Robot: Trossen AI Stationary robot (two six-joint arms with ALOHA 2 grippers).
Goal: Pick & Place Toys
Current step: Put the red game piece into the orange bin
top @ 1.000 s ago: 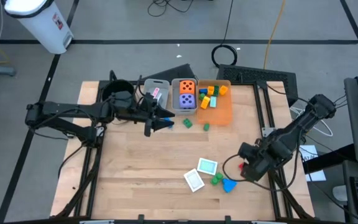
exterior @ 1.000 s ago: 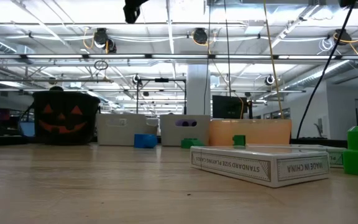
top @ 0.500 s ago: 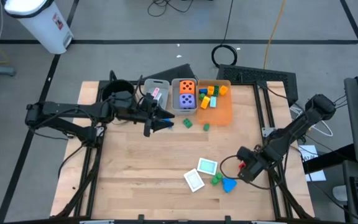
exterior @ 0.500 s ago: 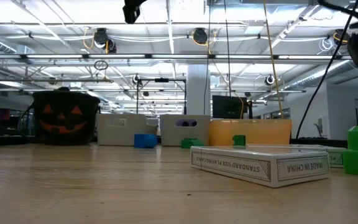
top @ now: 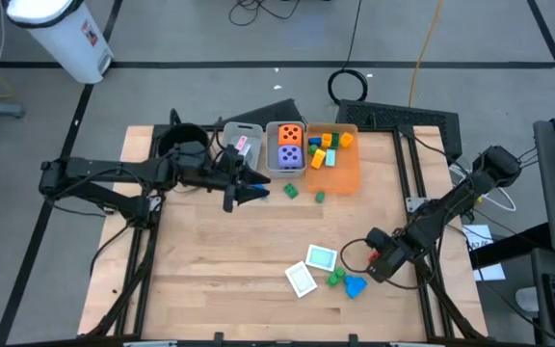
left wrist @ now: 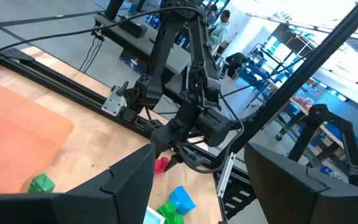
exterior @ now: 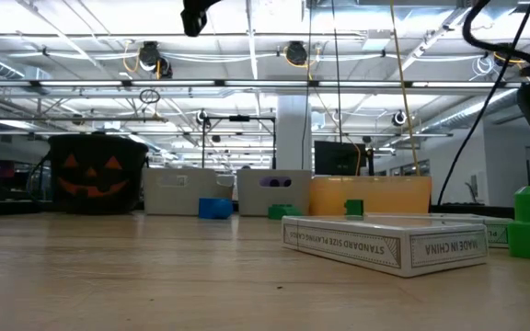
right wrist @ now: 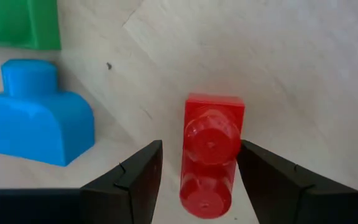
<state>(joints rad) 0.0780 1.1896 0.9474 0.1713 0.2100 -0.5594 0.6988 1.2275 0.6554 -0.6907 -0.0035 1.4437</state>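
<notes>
A red block [right wrist: 211, 155] lies on the table near its right near corner. My right gripper [top: 376, 264] is low over it and open, one finger on each side; I see no touch. Beside it lie a blue block [right wrist: 36, 127], a green block [top: 335, 278], a teal card [top: 322, 258] and a white card [top: 302, 280]. Orange and purple dice sit in a grey bin [top: 288, 146]; several small blocks lie in the orange bin [top: 333, 154]. My left gripper [top: 258, 190] hovers in front of the bins, open and empty.
A black pot [top: 183, 145] and a second grey bin [top: 242, 145] stand at the far left of the bins. Two green blocks [top: 290, 192] [top: 318, 197] lie in front of the bins. The middle of the wooden table [top: 220, 251] is bare.
My right gripper has gone down and a little toward the table's near edge, onto the red block. The block and the other toys have stayed where they were.
</notes>
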